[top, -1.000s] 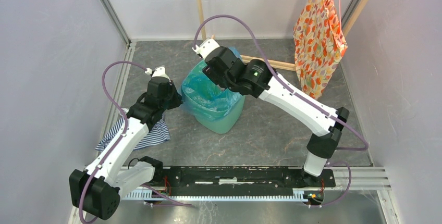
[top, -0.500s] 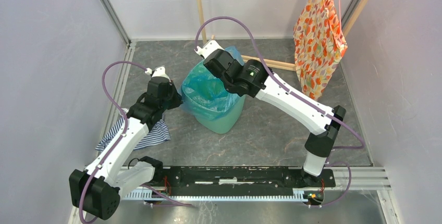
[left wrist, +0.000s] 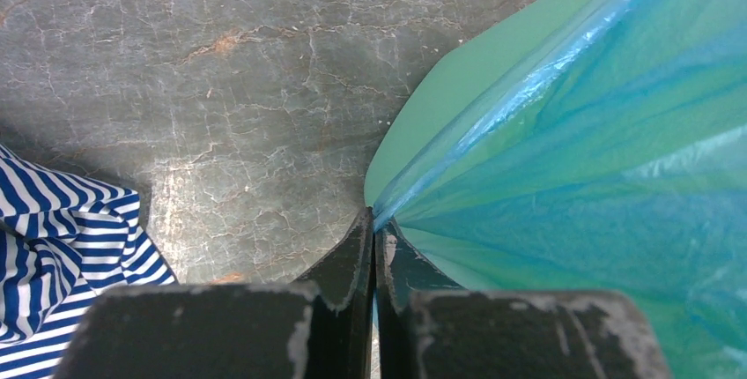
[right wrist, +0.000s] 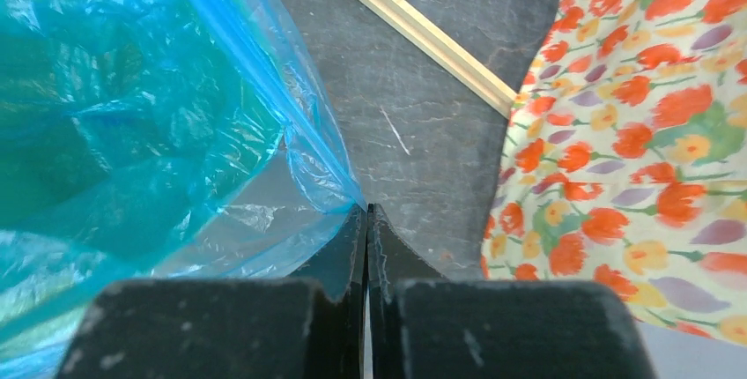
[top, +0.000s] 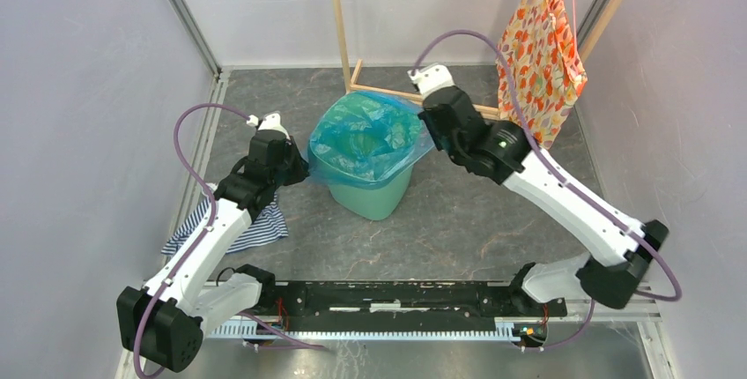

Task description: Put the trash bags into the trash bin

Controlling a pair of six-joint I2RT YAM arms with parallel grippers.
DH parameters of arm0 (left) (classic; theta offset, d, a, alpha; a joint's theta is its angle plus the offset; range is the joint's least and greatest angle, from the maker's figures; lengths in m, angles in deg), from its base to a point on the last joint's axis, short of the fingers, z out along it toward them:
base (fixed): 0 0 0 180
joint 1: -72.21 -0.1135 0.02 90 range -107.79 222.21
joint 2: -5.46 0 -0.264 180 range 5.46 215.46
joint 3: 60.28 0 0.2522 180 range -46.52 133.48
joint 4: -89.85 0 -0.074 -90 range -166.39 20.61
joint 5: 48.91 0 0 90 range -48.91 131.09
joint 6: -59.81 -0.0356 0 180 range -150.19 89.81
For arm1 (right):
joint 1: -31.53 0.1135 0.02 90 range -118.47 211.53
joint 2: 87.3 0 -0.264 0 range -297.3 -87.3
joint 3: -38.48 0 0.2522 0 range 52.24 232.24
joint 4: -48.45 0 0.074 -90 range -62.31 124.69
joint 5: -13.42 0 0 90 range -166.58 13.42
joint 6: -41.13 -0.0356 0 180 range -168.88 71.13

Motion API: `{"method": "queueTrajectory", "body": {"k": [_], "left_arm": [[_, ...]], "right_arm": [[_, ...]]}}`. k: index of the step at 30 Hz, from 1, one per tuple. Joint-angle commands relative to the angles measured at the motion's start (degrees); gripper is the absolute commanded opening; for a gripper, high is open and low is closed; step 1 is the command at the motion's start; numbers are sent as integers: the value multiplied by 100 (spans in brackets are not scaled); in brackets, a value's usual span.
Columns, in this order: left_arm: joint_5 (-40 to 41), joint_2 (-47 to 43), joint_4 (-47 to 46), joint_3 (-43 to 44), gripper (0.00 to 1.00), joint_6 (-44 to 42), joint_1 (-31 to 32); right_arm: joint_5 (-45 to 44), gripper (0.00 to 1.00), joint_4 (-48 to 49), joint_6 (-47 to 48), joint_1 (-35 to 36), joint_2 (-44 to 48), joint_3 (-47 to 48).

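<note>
The mint-green trash bin [top: 374, 196] stands mid-floor with the light-blue trash bag [top: 366, 135] spread over its mouth and hanging inside. My left gripper [top: 305, 172] is shut on the bag's left edge, just outside the bin's rim. In the left wrist view the fingertips [left wrist: 377, 222] pinch a taut fold of the bag [left wrist: 573, 132] against the bin wall [left wrist: 454, 88]. My right gripper [top: 432, 138] is shut on the bag's right edge. In the right wrist view its tips [right wrist: 366, 213] nip the corner of the bag [right wrist: 132, 115].
A blue-and-white striped cloth [top: 251, 229] lies under the left arm, and shows as the cloth [left wrist: 53, 251] at the left wrist's lower left. An orange floral fabric [top: 537, 57] hangs at the back right on a wooden frame [top: 401, 94], close to the right gripper.
The right arm swung from over the bin out to its right side, shut on the bag's edge and pulled it outward, stretching the bag across the rim. The left arm stayed still.
</note>
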Motion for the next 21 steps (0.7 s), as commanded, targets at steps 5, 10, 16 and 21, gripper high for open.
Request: {"method": "queueTrajectory", "body": {"k": [5,10,16,21], "left_arm": [[-54,-59,-65,155,5,-11,-27],[-59,-61,-85,133,5,-11,-26],[25,-20,-113,139,6,-7,-35],[180,76,-204,171,6,72,-36]], "right_arm": [[1237,0,1532,-408,-691,815,-1355],[1840,0,2260,-472,-1029,854,-1951],[2562,0,3523,-847,-1333,996,-2844],[2955,0,4234,-1198,-1424,1034,-3484]]}}
